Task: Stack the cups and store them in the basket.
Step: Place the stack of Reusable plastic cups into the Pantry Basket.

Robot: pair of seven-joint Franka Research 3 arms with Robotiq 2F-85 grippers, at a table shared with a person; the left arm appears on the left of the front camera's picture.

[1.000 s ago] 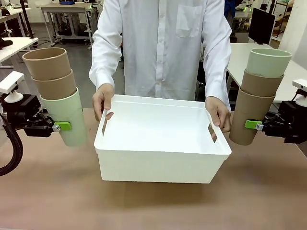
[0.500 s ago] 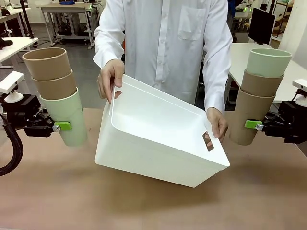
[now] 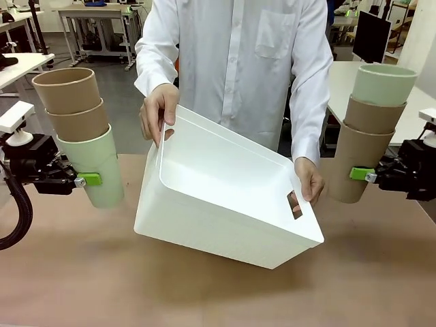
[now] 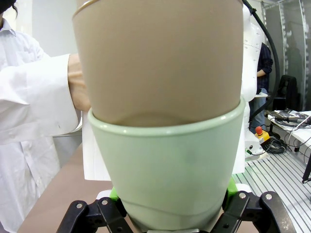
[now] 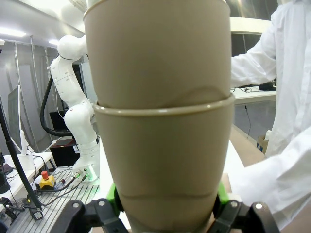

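Front view: our left fingers point(image 3: 88, 180) grip the mint-bottomed cup stack point(image 3: 78, 129), our right fingers point(image 3: 361, 174) grip the tan-bottomed stack point(image 3: 368, 136); a person point(image 3: 231, 61) holds the basket point(image 3: 225, 211) tilted between us.

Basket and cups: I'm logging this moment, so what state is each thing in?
Basket: empty, tilted, held by the person's hands.
Left stack: three cups nested, upright, gripped by the left claw.
Right stack: three cups nested, upright, gripped by the right claw.
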